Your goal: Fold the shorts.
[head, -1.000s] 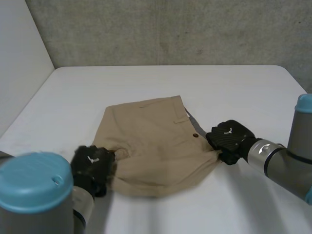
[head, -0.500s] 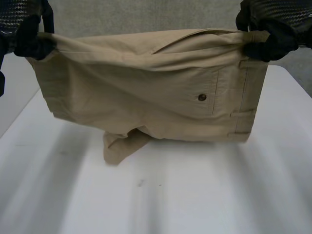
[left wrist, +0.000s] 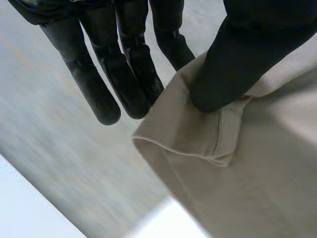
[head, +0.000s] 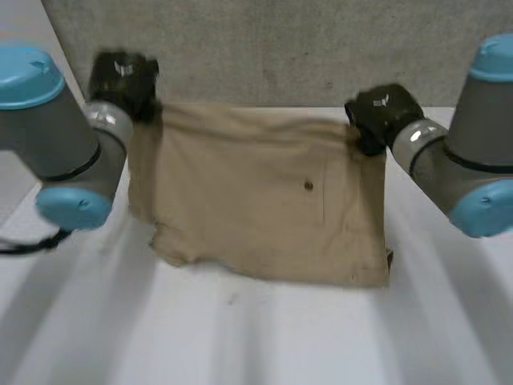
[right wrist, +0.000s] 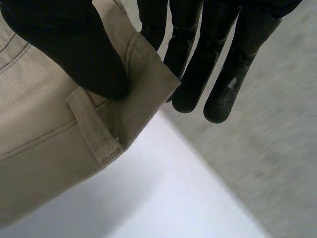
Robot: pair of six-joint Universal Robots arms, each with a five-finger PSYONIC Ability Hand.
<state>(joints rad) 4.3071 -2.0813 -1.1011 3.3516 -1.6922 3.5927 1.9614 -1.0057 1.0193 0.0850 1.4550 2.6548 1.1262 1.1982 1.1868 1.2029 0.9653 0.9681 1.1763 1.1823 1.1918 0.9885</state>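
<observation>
Nearest you the white bench (head: 240, 337) lies bare. Just beyond it the lower edge of the tan shorts (head: 264, 200) hangs at about bench level, and you cannot tell whether it touches. The shorts hang as one flat panel between the two hands, doubled over by the look of it, with a small button (head: 309, 186) on the face toward you. Judge them light, soft woven cloth: they will drape and sag wherever unsupported, should not slip much in a pinch, and cannot be hurt, though the hems and waistband look thicker and stiffer than the rest. That makes the top corners the right places to hold. Farther up, your left hand (head: 124, 76) pinches one top corner, thumb pressed onto the folded edge against the fingers behind it. Your right hand (head: 377, 112) pinches the other corner the same way, just beside a belt loop (right wrist: 94, 126). Pull evenly so the top edge is taut, because slack there will likely let the middle belly and wrinkle when you lay it down. Behind everything stands the grey wall (head: 280, 48).
</observation>
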